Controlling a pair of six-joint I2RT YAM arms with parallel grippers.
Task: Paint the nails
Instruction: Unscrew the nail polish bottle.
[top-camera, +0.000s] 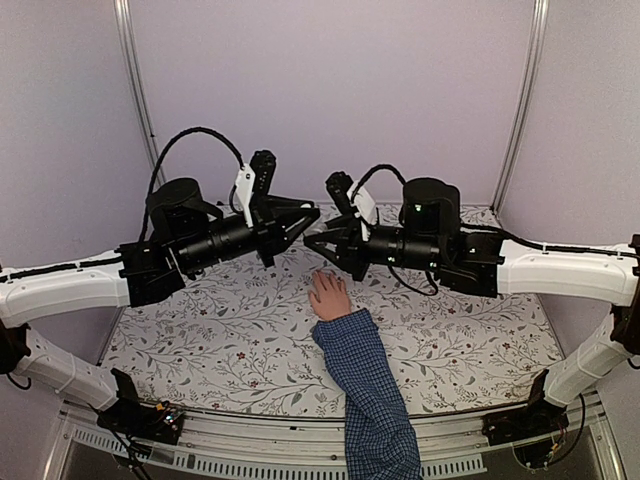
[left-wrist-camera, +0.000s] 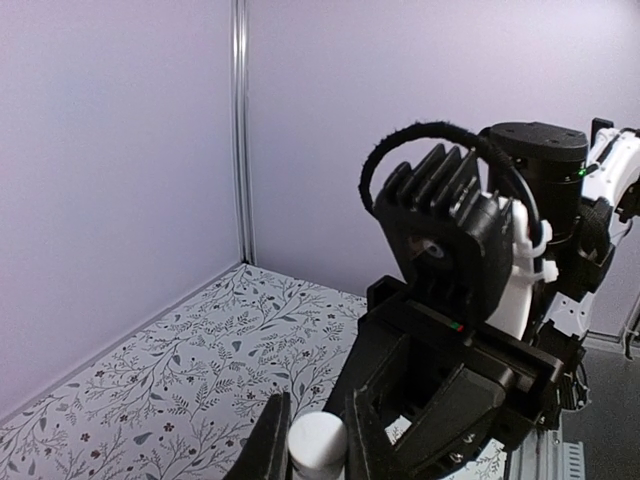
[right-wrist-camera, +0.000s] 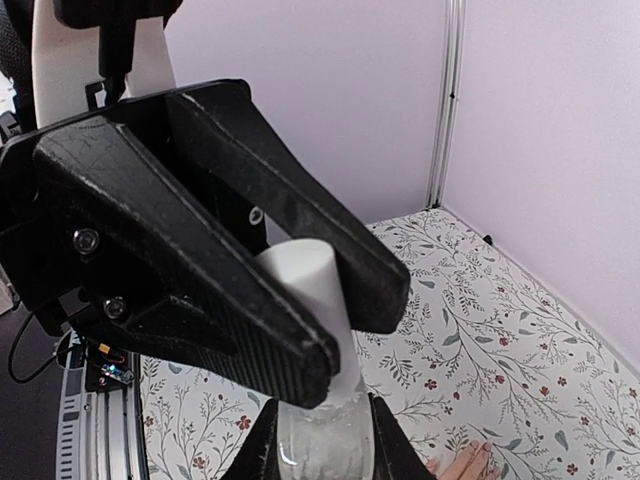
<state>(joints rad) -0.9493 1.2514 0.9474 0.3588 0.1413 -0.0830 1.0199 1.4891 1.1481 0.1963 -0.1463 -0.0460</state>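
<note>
At frame centre my left gripper (left-wrist-camera: 318, 425) clenches a white cap (right-wrist-camera: 300, 265), my right gripper (right-wrist-camera: 320, 420) grasping seemingly a clear bottle (right-wrist-camera: 320, 455).

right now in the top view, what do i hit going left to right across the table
left arm's white link, left arm's black motor, hand, right arm's black motor, right arm's white link

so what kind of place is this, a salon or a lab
Probably a robot test booth, not a salon: plain lilac walls on metal frame posts, a floral-covered table, and a left arm and right arm mounted at its near edge, above a small hand.
</note>
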